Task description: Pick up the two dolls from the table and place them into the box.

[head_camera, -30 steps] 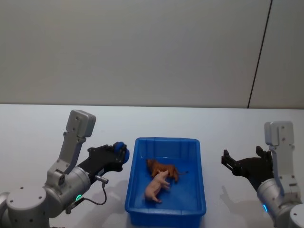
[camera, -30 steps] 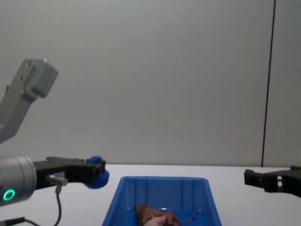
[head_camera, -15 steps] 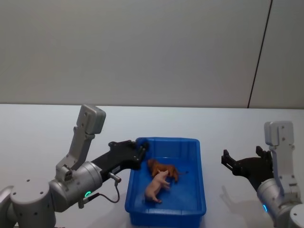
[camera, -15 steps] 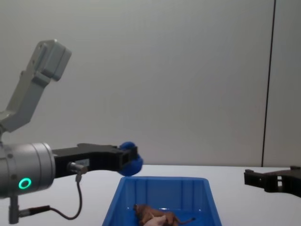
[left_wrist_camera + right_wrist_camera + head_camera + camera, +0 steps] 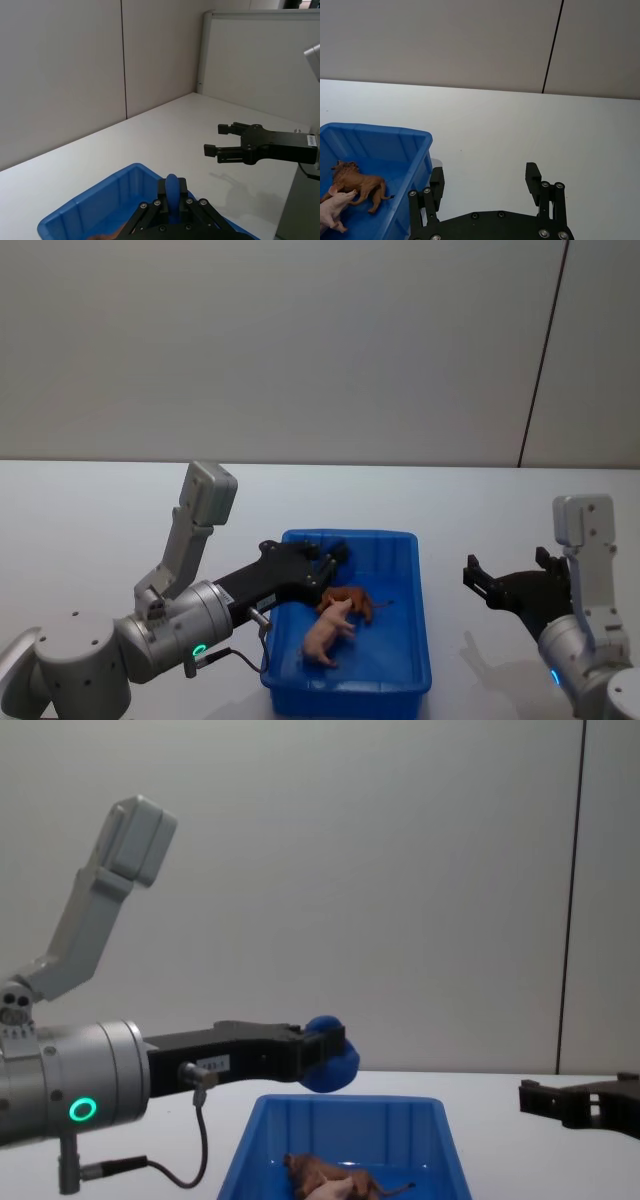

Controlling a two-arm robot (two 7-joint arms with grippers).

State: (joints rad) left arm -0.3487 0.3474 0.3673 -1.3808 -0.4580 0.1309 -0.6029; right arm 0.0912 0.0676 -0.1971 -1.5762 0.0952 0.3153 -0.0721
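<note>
The left gripper (image 5: pixel 330 1055) reaches in from the left and hangs above the far left part of the box (image 5: pixel 410 680), its fingers (image 5: pixel 181 189) clamped on the blue doll (image 5: pixel 332 1066), which bulges out at the fingertips. In the box, the brown doll (image 5: pixel 347 601) lies near the middle and the pink doll (image 5: pixel 327 633) lies just in front of it, the two touching. The box sits on the white table (image 5: pixel 90 510). To the right of the box and apart from it, the right gripper (image 5: pixel 485 182) hovers over the table with its fingers spread wide, holding nothing.
</note>
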